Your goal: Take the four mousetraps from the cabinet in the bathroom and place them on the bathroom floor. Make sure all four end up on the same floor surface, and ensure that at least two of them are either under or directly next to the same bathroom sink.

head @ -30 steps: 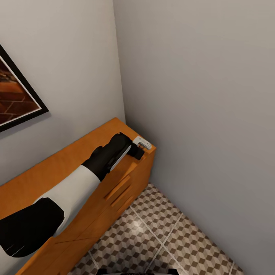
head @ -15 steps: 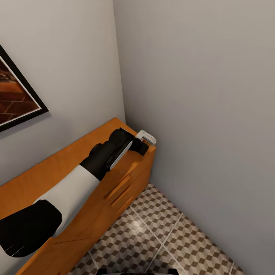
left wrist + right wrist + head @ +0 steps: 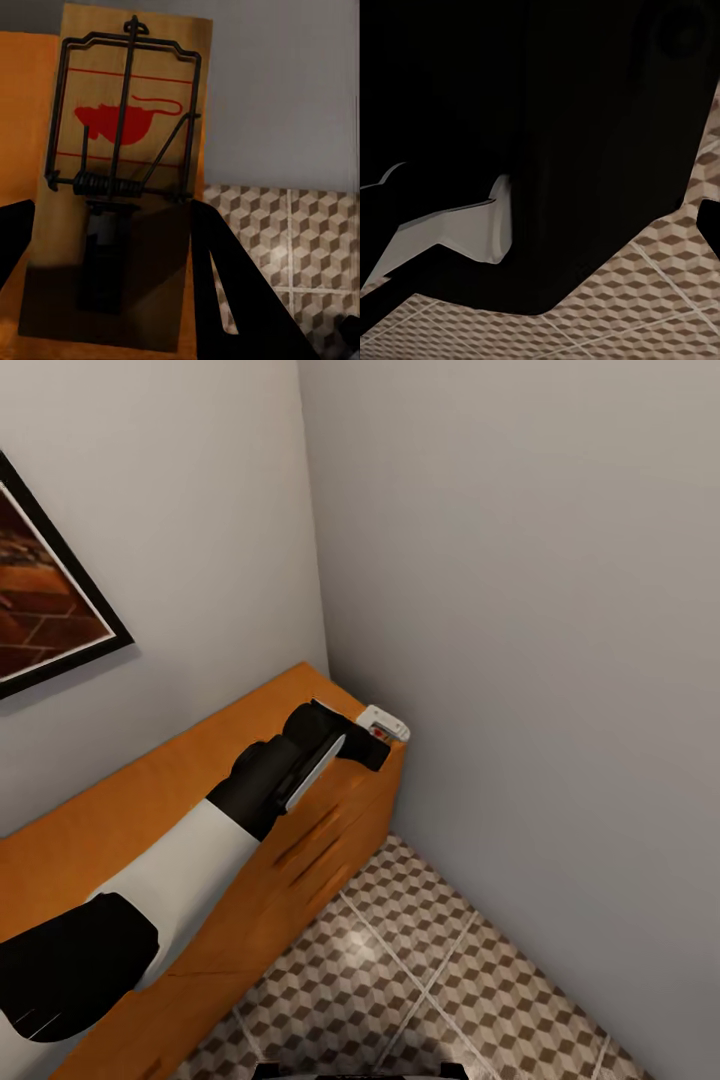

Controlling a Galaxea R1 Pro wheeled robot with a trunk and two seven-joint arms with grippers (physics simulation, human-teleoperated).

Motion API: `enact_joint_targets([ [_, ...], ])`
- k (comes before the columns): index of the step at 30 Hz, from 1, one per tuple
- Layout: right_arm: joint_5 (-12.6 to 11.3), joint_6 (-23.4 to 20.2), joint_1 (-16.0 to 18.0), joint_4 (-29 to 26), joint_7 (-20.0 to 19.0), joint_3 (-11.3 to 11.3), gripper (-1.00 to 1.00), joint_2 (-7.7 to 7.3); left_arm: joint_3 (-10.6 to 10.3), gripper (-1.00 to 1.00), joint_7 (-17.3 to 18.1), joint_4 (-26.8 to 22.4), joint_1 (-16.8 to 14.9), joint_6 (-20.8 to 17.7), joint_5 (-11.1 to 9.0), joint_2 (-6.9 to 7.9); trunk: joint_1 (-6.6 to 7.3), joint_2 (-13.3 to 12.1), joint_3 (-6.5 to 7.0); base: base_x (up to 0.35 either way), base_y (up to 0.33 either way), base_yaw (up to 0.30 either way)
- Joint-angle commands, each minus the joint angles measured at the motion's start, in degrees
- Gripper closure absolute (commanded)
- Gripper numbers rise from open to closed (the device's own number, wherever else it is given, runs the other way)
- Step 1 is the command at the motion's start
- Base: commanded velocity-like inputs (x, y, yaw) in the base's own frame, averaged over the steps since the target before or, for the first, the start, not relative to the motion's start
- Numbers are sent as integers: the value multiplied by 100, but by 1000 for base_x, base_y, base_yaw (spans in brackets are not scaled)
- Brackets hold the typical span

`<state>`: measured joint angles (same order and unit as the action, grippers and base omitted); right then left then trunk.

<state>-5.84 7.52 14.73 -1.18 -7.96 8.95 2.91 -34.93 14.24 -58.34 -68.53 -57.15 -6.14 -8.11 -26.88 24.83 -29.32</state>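
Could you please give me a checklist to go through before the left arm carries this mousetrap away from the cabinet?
1. Mousetrap between the left tool's fingers: ok.
2. Mousetrap lifted free of the cabinet top: cannot tell; it sits tilted at the end corner.
3. Room beside the grey wall: not ok, very close.
4. Bathroom floor in sight below the cabinet's end: ok.

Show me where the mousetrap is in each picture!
Head view: the mousetrap sits at the cabinet's far corner, at the tip of the left hand.
Left wrist view: the mousetrap is big, between the hand's dark fingers.
Right wrist view: I can't make it out.
Shared landmark: the cube-pattern floor.
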Motion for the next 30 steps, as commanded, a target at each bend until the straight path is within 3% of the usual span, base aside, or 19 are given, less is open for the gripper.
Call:
enact_joint_targets([
  [1,-62,26,4,7,-15,45,-100,0,-6,100,-18,6,18,-25,-36,2,0,9,-7,-288,0,0],
  [30,-67,30,3,-5,-7,36,-100,-27,-13,100,-9,157,245,-17,-45,-4,0,9,-7,-328,-41,0],
])
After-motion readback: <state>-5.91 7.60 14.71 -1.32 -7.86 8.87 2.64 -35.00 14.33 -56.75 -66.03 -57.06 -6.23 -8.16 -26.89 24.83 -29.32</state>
